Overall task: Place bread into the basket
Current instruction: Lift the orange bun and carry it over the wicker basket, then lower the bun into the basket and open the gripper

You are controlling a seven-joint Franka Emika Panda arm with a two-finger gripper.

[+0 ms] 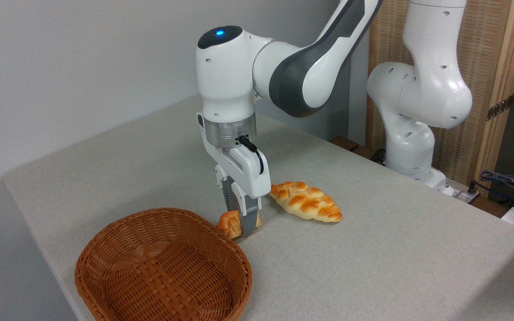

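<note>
Jaws astride the knotted golden bun (229,224), grip uncertain, beside the oval woven wicker basket (163,267).

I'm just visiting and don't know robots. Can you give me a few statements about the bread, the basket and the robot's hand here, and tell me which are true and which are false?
1. The basket has bread in it. False: it holds nothing.
2. The hand is down at the small bun, its fingers on either side of it. True.
3. The braided loaf lies inside the basket. False: it lies on the table, right of the hand.
4. The small bun sits just beyond the basket's far rim. True.
5. The hand is lifting the braided loaf. False: it does not touch the loaf.
</note>
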